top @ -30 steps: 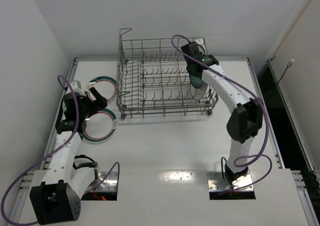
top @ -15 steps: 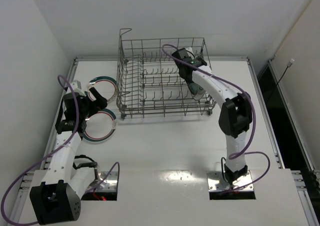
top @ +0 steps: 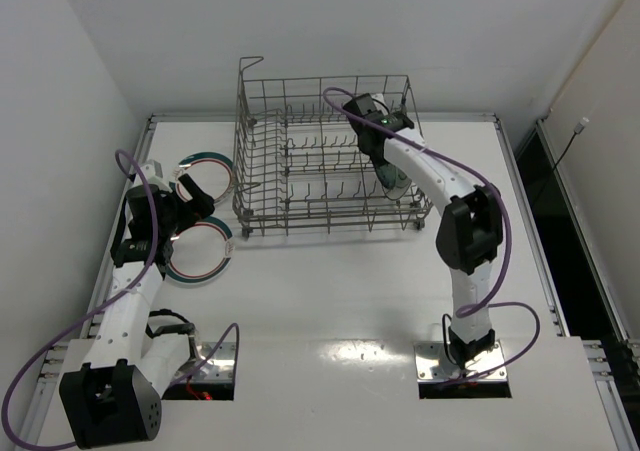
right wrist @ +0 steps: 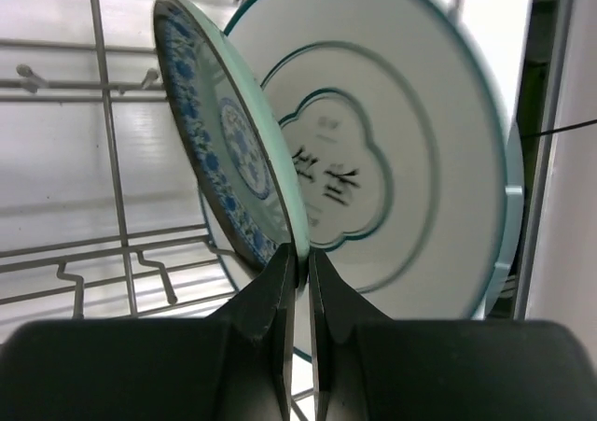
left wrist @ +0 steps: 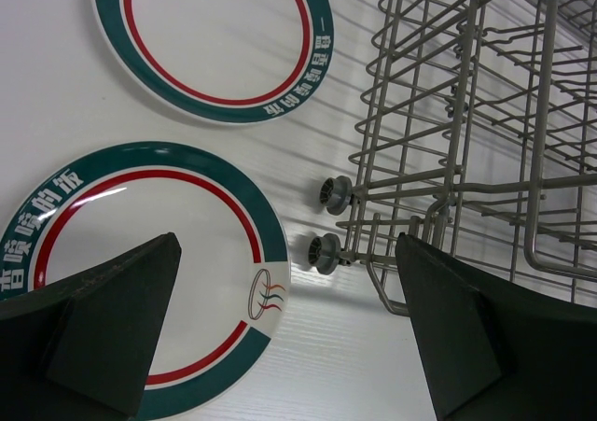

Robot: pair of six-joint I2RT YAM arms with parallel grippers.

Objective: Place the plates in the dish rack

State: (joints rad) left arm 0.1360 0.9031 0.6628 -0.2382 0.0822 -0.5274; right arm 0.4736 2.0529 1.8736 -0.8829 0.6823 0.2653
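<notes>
The grey wire dish rack (top: 325, 156) stands at the back middle of the table. My right gripper (top: 386, 163) reaches into its right end, shut on the rim of the small blue-green patterned plate (right wrist: 229, 150), which it holds on edge; the jaws (right wrist: 300, 262) pinch its upper rim. Behind it a white plate with teal rings (right wrist: 401, 160) stands in the rack. My left gripper (top: 203, 200) hovers open and empty over two white plates with teal and red rims lying flat left of the rack: the far one (left wrist: 215, 38) and the near one (left wrist: 140, 253).
The rack's left corner with two small wheels (left wrist: 326, 248) is close to the right of the near plate. White walls close in on the left and at the back. Bare tabletop (top: 340, 281) lies in front of the rack.
My right gripper with the patterned plate has moved left and lower inside the rack's right end, and is still moving. The left arm and the two flat plates have not moved.
</notes>
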